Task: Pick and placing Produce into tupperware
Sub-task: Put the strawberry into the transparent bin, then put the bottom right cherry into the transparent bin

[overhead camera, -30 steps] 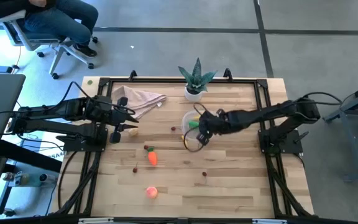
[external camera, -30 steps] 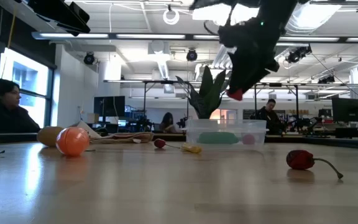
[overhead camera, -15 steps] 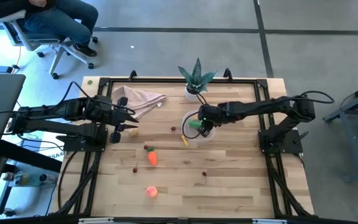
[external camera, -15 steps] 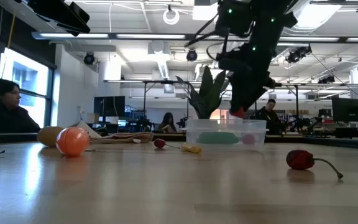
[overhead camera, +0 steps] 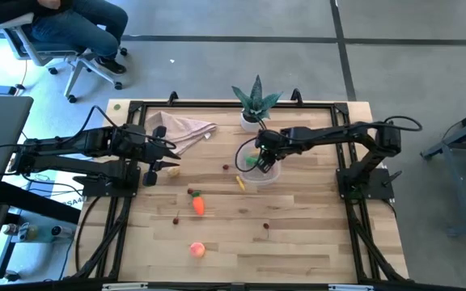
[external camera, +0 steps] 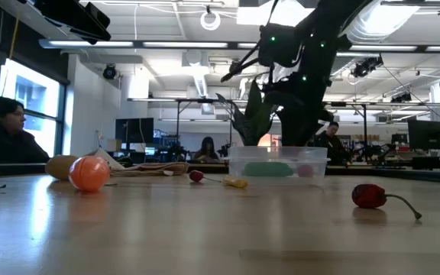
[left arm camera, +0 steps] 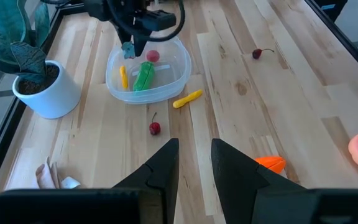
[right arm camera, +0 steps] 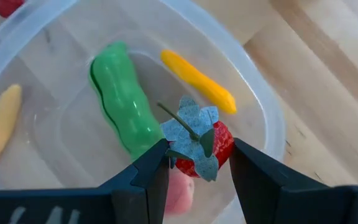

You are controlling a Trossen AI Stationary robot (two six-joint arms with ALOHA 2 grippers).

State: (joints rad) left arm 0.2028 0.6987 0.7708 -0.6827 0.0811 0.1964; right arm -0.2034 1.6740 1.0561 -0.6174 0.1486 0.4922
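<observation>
From overhead, the right hand (overhead camera: 259,160) hangs over the tupperware (overhead camera: 257,174) near the potted plant (overhead camera: 254,103), while the left hand (overhead camera: 167,156) waits by a cloth (overhead camera: 180,129), and a carrot (overhead camera: 198,205) and peach (overhead camera: 196,250) lie apart on the bench (overhead camera: 298,226). The right wrist view shows its fingers (right arm camera: 151,165) closed on a red strawberry (right arm camera: 204,148) above the green pod (right arm camera: 120,96) and yellow strip (right arm camera: 197,81) inside. The left wrist view shows the left hand's fingers (left arm camera: 160,168) slightly parted and holding nothing.

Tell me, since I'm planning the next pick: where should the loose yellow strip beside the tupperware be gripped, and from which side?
Probably mid-length, from straight above. The yellow strip lies flat on the table, long and thin, apart from the tupperware, so fingers should straddle its narrow width. The right pincer, over the tupperware, holds a strawberry.
</observation>
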